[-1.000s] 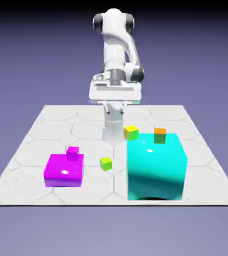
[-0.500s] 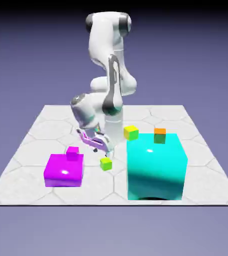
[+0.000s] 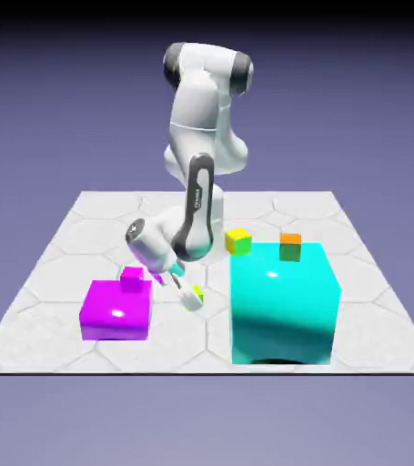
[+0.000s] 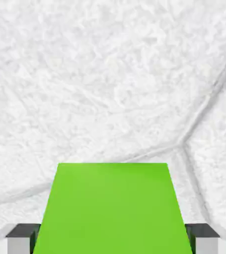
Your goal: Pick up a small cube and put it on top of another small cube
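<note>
The small cube (image 3: 196, 298), lime green, rests on the white table just left of the big cyan block. My gripper (image 3: 190, 291) reaches down to it from the exterior view's left, tilted. In the hand view the small cube (image 4: 112, 208) fills the space between the two grey fingertips (image 4: 23, 238), which press against its sides, so the gripper (image 4: 113, 241) is shut on it. Another small cube (image 3: 289, 246), with an orange top, stands on top of the cyan block near its far edge, apart from the gripper.
The big cyan block (image 3: 283, 305) stands close to the exterior view's right of the gripper. A yellow-topped small cube (image 3: 238, 240) sits behind it. A magenta block (image 3: 116, 309) with a small magenta cube (image 3: 132, 277) on top lies to the left. The tiled table (image 3: 65, 246) carries everything.
The arm has bent down from upright, brought the hand onto the lime cube, and the fingers have closed from wide open onto its sides. The cubes have not moved.
</note>
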### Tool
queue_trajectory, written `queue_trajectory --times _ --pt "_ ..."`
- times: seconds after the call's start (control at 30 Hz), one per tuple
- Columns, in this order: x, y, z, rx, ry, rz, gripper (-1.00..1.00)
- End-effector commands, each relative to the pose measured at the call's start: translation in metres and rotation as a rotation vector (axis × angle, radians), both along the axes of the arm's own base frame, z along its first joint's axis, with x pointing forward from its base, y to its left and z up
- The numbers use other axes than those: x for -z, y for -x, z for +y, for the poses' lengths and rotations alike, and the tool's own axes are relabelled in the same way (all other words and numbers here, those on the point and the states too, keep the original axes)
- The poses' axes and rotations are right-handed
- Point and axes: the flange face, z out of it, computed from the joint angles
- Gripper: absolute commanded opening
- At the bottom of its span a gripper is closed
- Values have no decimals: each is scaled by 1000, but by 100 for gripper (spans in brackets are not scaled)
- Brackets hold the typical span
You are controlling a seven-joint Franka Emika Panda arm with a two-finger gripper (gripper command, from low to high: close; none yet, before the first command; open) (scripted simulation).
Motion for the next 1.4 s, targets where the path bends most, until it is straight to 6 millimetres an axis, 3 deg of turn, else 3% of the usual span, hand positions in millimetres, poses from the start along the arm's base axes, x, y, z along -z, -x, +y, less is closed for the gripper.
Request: queue_trajectory --times 0.0,0.13,0.23,0.47,0.67,0.9,1.13,1.17,1.23,1.37 --pt "-9 -2 -3 -1 0 1 -100" --pt "-42 -5 -16 -1 2 3 -100" --pt "-69 -30 -38 -71 22 -35 -100" --pt "-139 -120 31 -506 -18 -71 -100" --pt "-207 -165 105 -850 -8 -65 -100" --pt "-260 -172 212 -1197 -21 -45 -100" --pt "-317 -148 314 -1523 -22 -17 -100" --pt "-319 -145 323 -1559 -17 -11 -100" --pt "-314 -149 321 -1572 5 0 -100" --pt "-268 -132 314 -1572 5 1 -100"
